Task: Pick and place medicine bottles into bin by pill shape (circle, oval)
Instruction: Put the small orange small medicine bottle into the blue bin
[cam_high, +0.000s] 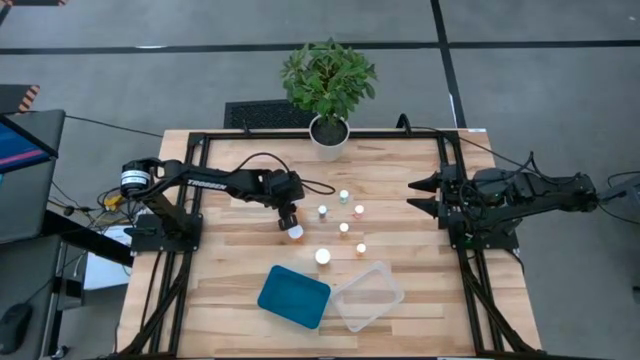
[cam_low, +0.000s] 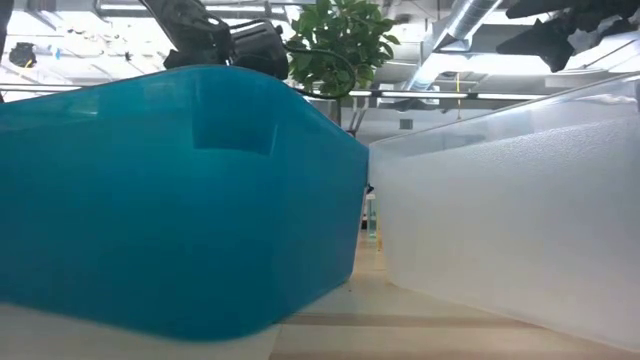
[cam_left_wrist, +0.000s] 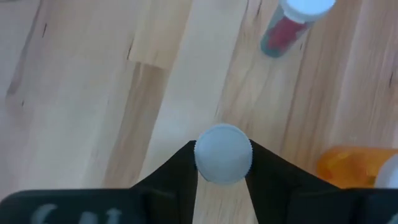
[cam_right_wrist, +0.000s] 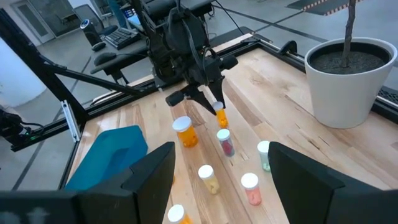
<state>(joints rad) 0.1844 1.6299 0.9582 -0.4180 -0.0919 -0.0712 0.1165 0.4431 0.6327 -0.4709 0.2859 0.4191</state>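
Observation:
My left gripper (cam_high: 288, 216) is shut on a small orange bottle with a white cap (cam_right_wrist: 221, 116), left of the bottle group. A wider orange bottle (cam_high: 294, 231) stands on its base right beside it and also shows in the right wrist view (cam_right_wrist: 185, 132). Several more white-capped bottles stand upright on the table, among them a reddish one (cam_right_wrist: 226, 142), a greenish one (cam_right_wrist: 265, 155) and a pinkish one (cam_right_wrist: 250, 188). My right gripper (cam_high: 416, 196) is open and empty at the table's right side, pointing at the bottles. My left gripper pinches the small bottle between its two fingers (cam_left_wrist: 180, 171) at the white cap (cam_left_wrist: 224, 154), one finger on each side of it. The fingers come from above, pointing down. The orange body (cam_right_wrist: 221, 118) hangs upright below the fingers and looks lifted clear of the table.
A blue bin (cam_high: 294, 296) and a clear bin (cam_high: 368, 296) lie side by side near the table's front edge and fill the low view. A potted plant (cam_high: 328, 85) stands at the far edge. A wide bottle (cam_high: 322, 256) stands just behind the bins.

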